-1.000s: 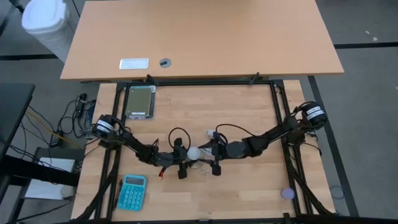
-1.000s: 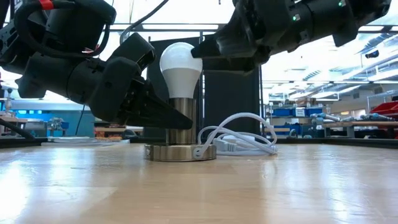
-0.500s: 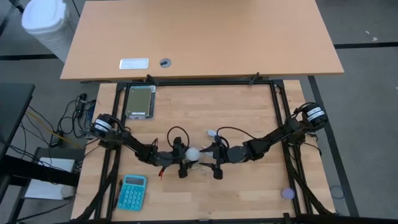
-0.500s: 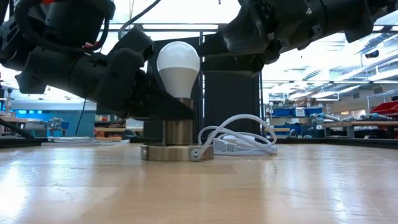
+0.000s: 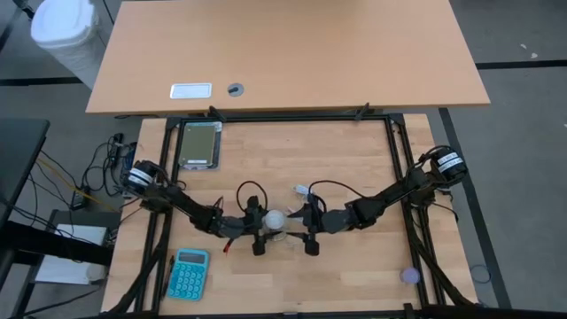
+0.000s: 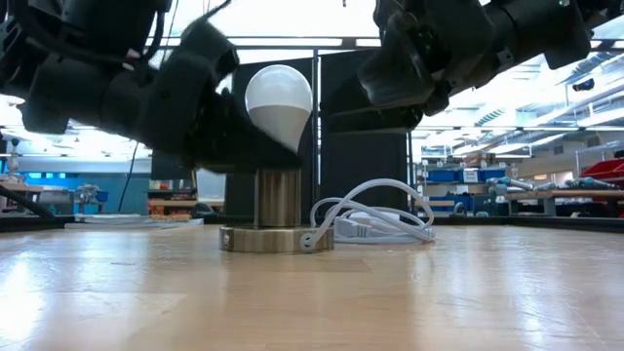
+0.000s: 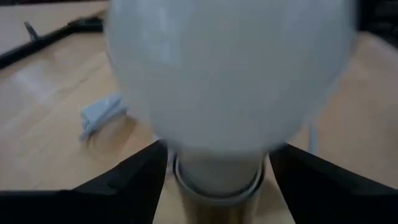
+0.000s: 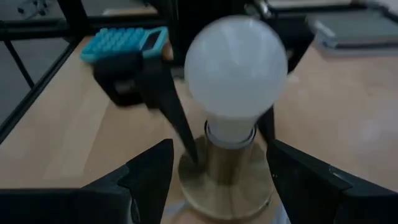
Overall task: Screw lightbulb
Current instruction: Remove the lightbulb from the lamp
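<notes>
While the lightbulb (image 6: 280,105) stands upright in its metal socket (image 6: 278,198) mid-table, white cord (image 6: 375,216) beside it, left gripper (image 5: 258,228) has fingers (image 7: 124,180) spread wide either side of the bulb neck, gripping nothing. Right gripper (image 5: 309,228) faces it, fingers (image 8: 146,171) parted, clear of the bulb, empty.

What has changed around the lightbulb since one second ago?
The left gripper has opened and let go of the socket stem below the lightbulb. The right gripper has backed slightly away. The lightbulb stays upright in the socket; the cord is unmoved.
</notes>
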